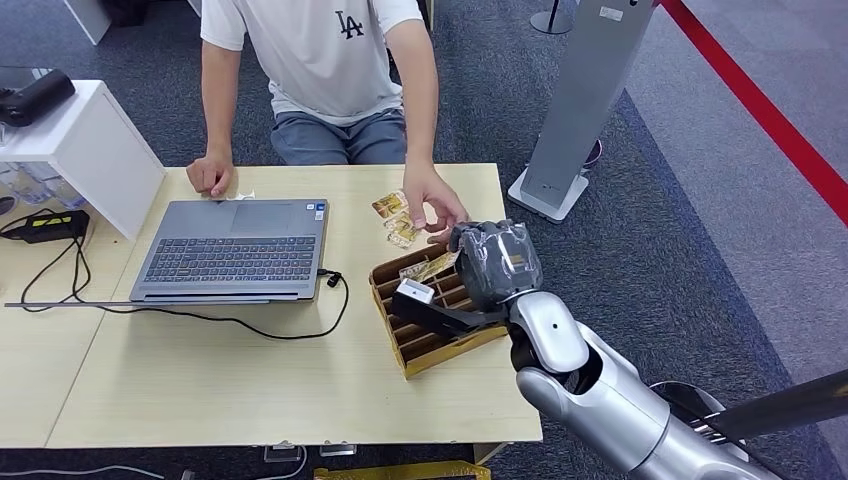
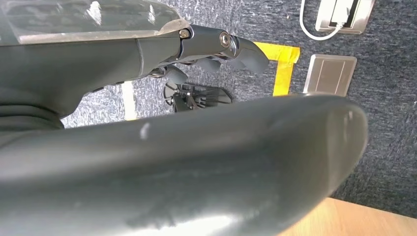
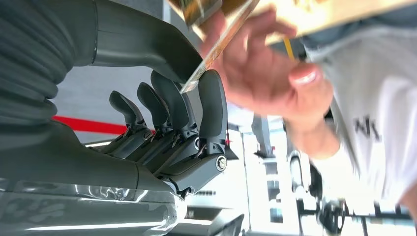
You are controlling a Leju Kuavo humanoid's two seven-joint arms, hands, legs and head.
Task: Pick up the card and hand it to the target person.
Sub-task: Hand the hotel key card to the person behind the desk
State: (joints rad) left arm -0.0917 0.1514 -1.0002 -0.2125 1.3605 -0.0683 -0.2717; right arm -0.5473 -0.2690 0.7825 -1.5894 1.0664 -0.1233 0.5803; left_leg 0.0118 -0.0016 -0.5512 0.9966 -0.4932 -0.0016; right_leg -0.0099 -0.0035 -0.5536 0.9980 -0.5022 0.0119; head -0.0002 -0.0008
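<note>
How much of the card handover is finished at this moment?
Done: the right hand has lifted a card above the slotted box. In hand: the person's hand is beside it, touching the card in the wrist view. Left: letting go.

The laptop (image 1: 235, 250) sits on the table (image 1: 200, 380), with the box (image 1: 432, 320) to its right and the person (image 1: 320, 80) behind it.

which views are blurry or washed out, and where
Head view: sharp and evenly lit, the grey open laptop crisp. Right wrist view: the person's hand is smeared by blur and the backdrop behind is blown out white. Left wrist view: the near grey thumb is soft, with glare on the cover.
</note>
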